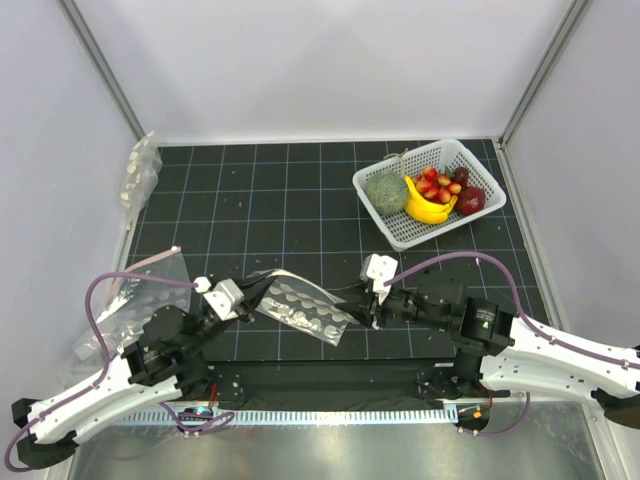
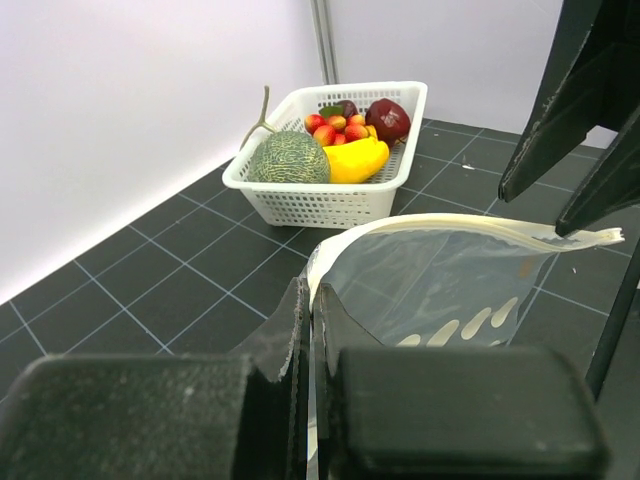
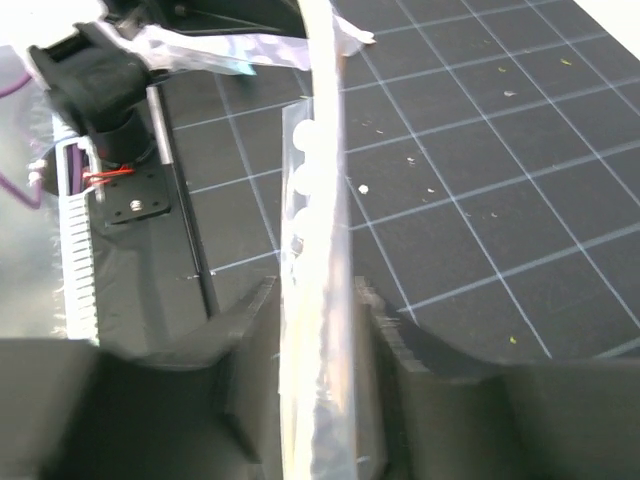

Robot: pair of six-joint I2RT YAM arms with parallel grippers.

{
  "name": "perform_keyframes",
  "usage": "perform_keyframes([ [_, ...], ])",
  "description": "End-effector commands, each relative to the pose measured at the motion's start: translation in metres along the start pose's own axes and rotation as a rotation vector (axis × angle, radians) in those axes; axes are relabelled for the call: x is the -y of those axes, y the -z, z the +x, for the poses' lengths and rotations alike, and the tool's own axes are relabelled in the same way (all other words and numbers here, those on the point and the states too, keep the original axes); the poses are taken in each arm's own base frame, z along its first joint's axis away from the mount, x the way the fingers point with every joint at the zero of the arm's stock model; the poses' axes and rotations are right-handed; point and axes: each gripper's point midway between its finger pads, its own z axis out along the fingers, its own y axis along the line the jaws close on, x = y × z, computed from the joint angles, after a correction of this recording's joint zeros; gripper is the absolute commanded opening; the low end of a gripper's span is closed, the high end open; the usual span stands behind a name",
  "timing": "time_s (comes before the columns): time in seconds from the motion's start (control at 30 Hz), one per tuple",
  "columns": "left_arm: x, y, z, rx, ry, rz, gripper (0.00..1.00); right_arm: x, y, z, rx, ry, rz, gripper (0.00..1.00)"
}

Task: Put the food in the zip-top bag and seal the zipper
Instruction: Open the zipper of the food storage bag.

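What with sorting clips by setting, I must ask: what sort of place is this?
Probably a robot test cell, not a kitchen: plain white walls enclose a black gridded mat, with the left arm and right arm bolted at its near edge.

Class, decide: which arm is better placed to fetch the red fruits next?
Right. The red fruits lie in the white basket on the right side, nearer the right pincer; the left pincer is shut on the dotted zip-top bag, holding it.
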Motion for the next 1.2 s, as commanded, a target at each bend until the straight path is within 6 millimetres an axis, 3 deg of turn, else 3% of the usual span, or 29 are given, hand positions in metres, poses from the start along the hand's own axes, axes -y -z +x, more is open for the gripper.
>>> perform_keyframes([
  [0.0, -0.004, 0.001, -0.008, 0.032, 0.017, -0.021, 0.0, 0.014, 0.004, -0.012, 0.042, -0.01, 0.085, 0.38],
  [0.27, -0.004, 0.002, -0.009, 0.036, 0.019, -0.021, 0.0, 0.021, 0.001, -0.001, -0.009, -0.015, 0.128, 0.3],
  [0.47, -0.004, 0.002, -0.008, 0.033, 0.02, -0.02, 0.0, 0.008, 0.003, -0.007, 0.037, -0.007, 0.051, 0.46],
  [0.63, -0.003, 0.001, -0.008, 0.031, 0.02, -0.018, 0.0, -0.006, 0.008, -0.013, 0.077, -0.004, -0.028, 0.47],
  [0.93, -0.004, 0.002, -0.008, 0.033, 0.022, -0.022, 0.0, 0.004, -0.006, 0.005, -0.034, -0.01, 0.029, 0.36],
  [1.17, -0.004, 0.002, -0.008, 0.034, 0.022, -0.019, 0.0, 0.004, -0.004, 0.0, 0.001, -0.017, 0.032, 0.26],
])
